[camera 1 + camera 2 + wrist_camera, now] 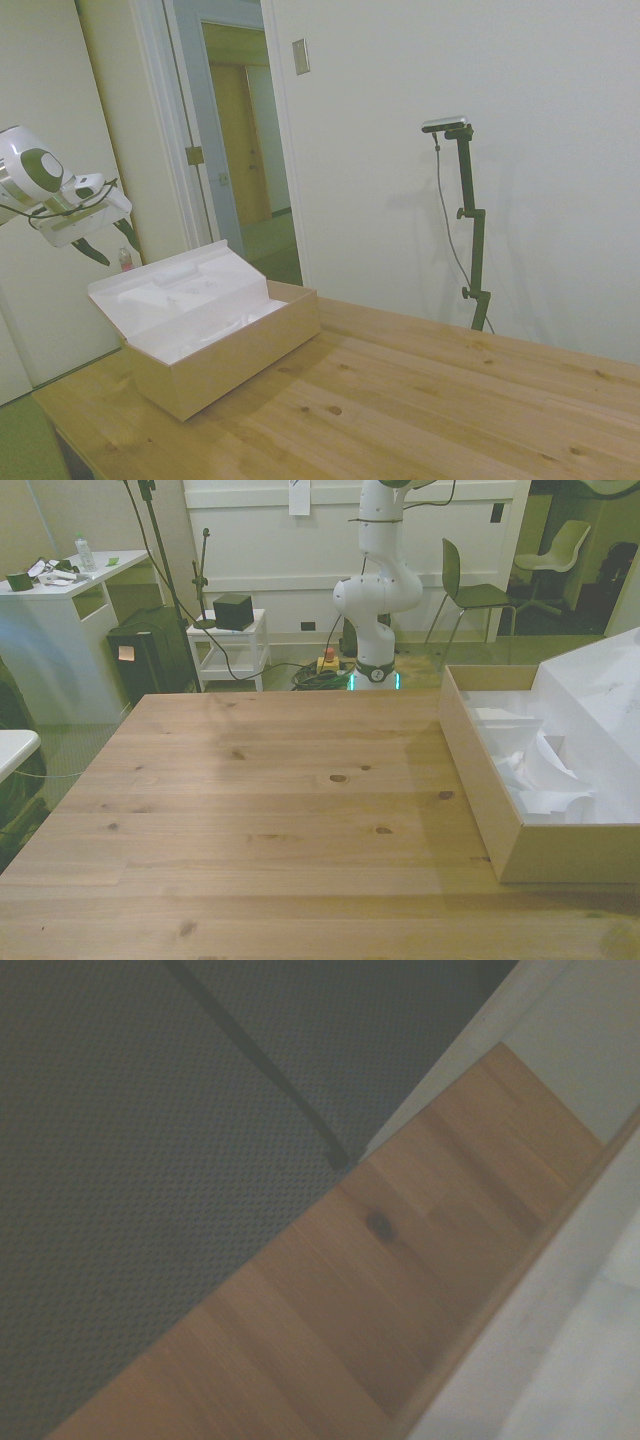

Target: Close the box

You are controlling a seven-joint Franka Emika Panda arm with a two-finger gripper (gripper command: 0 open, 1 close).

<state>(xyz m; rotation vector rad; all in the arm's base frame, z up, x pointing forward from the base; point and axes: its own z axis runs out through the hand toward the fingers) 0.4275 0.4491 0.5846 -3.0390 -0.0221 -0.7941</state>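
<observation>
My claw (108,245) hangs in the air with its two dark fingers spread apart and holding nothing, up above the raised lid (175,285) of the cardboard box (500,810), which sits open at the wooden table's (270,810) edge.
</observation>
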